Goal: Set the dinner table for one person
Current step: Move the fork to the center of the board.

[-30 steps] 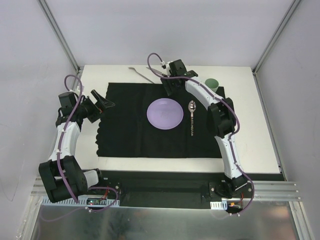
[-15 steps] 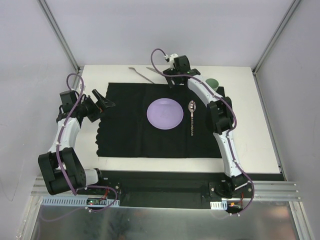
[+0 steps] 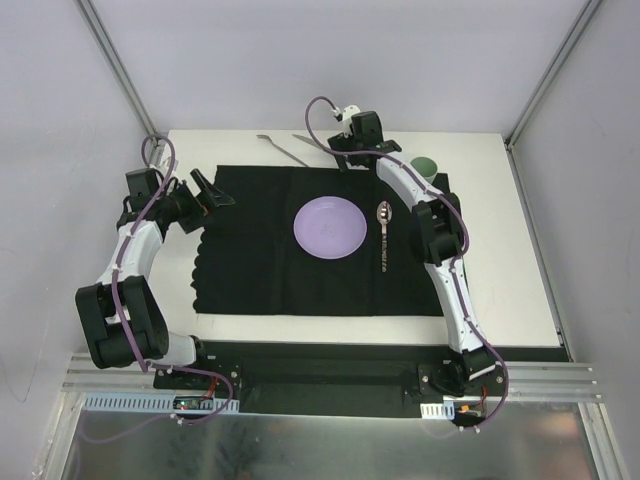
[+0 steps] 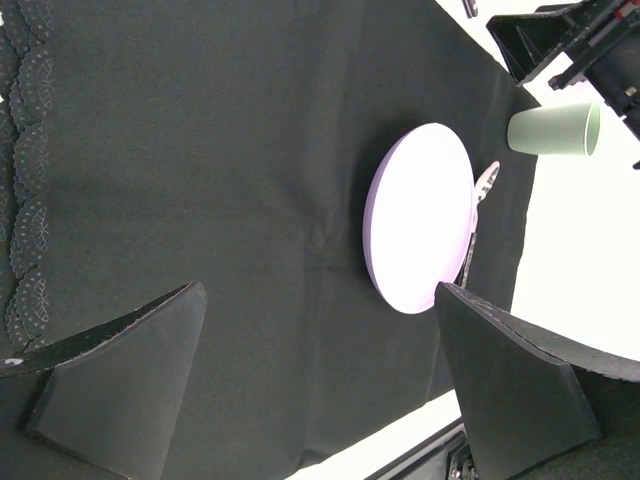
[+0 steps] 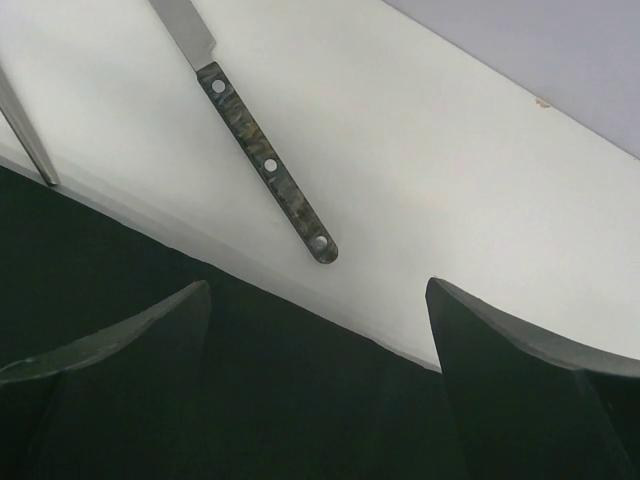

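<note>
Top external view is showing the dinner table (image 3: 520,270) lying white and flat under both arms, its side edges running against grey frame rails. A black cloth mat (image 3: 260,260) is covering most of the middle, leaving bare white strips along the far edge and down the right side. A lavender plate (image 3: 329,227) is sitting on the mat with a spoon (image 3: 384,232) lying just beside it on its right. A pale green cup (image 3: 424,166) is standing on the mat at its far right corner.

The right gripper (image 5: 315,295) is hovering over the mat's far edge with its fingers spread apart and nothing between them. In its wrist view a knife (image 5: 265,165) with a riveted handle is lying on the white strip near the mat, its blade running out of frame at the top. A second thin utensil (image 5: 25,130) is showing at the left edge, mostly cut off, and I cannot tell what it is.

The left gripper (image 4: 320,295) is hanging above the mat's scalloped left side. It is also spread wide and holding nothing, with open cloth lying between it and the plate.
</note>
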Controlling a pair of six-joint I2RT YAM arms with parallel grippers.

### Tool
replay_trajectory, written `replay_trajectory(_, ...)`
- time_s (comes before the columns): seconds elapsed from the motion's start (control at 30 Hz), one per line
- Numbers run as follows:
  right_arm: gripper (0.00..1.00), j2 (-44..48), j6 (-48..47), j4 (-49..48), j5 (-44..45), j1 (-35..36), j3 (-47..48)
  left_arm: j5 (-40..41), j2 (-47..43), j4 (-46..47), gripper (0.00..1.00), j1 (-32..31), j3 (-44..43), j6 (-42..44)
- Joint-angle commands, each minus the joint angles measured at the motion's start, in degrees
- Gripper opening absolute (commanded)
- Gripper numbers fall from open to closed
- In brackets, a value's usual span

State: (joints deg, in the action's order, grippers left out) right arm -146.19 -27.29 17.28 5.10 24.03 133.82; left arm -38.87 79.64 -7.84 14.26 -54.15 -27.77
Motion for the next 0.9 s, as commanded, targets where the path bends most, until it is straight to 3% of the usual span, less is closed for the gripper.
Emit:
replay_trajectory(0.0, 0.92, -0.9, -0.5, -3.9, -1.6, -0.1, 3.0, -0.6, 0.6, 1.1, 0.99, -0.1, -2.2, 1.8)
replay_trajectory(0.23, 0.92, 5.6, 0.9, -8.6, -2.0, -0.2, -2.2, -0.2, 4.6, 1.1, 0.99, -4.0, -7.4, 2.9)
replay_trajectory(0.47, 0.92, 22.0, 4.7, -11.7, -3.8, -0.4, -10.4, 2.0, 17.3, 1.1, 0.99, -12.8, -24.6, 2.7)
replay_trajectory(0.67, 0.93, 41.6, 8.5, -13.4, -6.8, -0.3, -27.4, 5.0, 32.1, 1.1, 0.99, -18.5, -40.1, 4.4)
replay_trajectory(0.87, 0.93, 55.6, 12.3, -14.1, -8.6, -0.2, -43.3, 11.9, 44.1, -0.3, 0.98, -19.5, -51.6, 3.4)
